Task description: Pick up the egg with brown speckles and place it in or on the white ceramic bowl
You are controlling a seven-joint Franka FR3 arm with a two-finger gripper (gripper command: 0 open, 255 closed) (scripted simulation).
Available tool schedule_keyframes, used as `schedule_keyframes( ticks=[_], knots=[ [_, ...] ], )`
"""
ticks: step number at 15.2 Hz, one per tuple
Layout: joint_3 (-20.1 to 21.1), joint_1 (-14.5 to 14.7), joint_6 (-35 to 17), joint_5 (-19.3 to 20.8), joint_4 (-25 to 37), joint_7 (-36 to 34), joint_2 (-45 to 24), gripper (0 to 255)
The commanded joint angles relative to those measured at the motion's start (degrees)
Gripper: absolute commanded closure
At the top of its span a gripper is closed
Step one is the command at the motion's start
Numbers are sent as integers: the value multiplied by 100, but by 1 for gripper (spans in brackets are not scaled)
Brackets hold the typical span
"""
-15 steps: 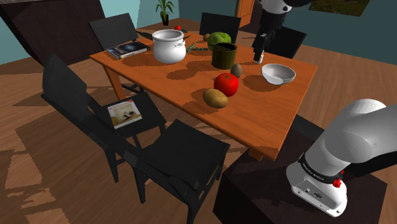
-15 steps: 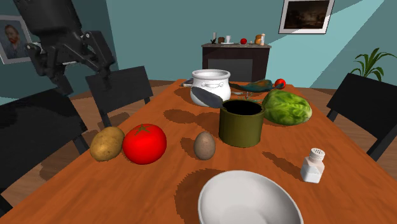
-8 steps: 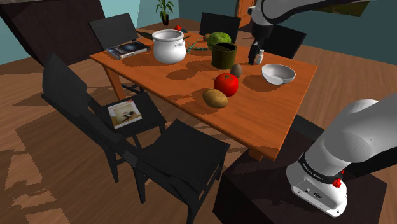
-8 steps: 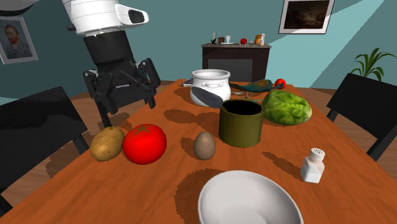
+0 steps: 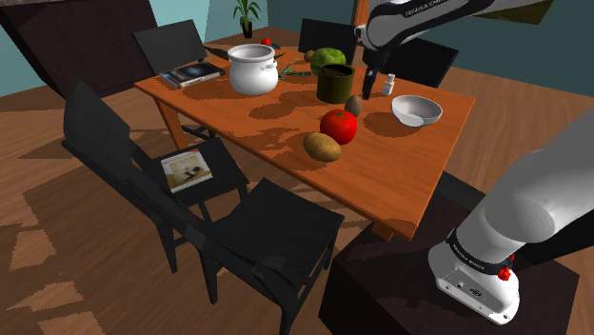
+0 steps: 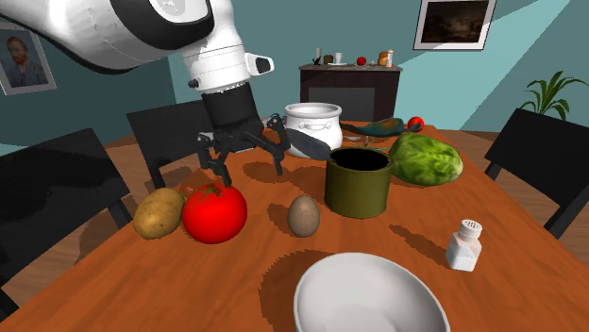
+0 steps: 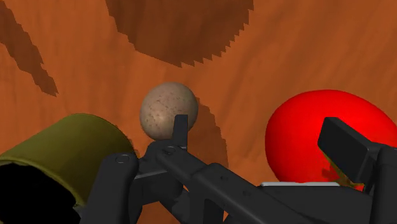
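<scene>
The pale egg with brown speckles (image 5: 353,105) (image 6: 303,216) (image 7: 168,109) lies on the wooden table between a red tomato and an olive-green cup. The white bowl (image 5: 417,109) (image 6: 368,297) sits near the table's edge, to the right of the egg in the shoulder view. My black gripper (image 5: 367,88) (image 6: 250,170) (image 7: 261,133) hangs open above the table, over the egg and the tomato. One fingertip (image 7: 181,124) overlaps the egg in the wrist view. Nothing is between the fingers.
The tomato (image 5: 338,125) (image 6: 214,213) and a potato (image 6: 159,212) lie beside the egg. The olive cup (image 6: 358,182), a salt shaker (image 6: 464,245), a lettuce (image 6: 425,158) and a white pot (image 6: 312,127) stand close by. Black chairs (image 5: 271,233) ring the table.
The arm has swung in over the table and come down toward the egg, moving right in the second exterior view. The fingers have stayed open. Nothing on the table has moved.
</scene>
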State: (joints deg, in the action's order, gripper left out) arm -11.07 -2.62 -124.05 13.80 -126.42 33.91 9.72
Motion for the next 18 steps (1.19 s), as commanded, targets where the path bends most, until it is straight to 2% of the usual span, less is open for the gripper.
schedule_keyframes(
  ticks=[1,8,15,18],
  knots=[
    [-83,-20,-220,-8,212,264,-404,0],
    [-205,-160,-712,-179,1226,1100,-1830,0],
    [-227,-234,-1169,-219,1121,1129,-2175,0],
    [-228,-241,-1206,-223,1115,1132,-2206,0]
  ],
)
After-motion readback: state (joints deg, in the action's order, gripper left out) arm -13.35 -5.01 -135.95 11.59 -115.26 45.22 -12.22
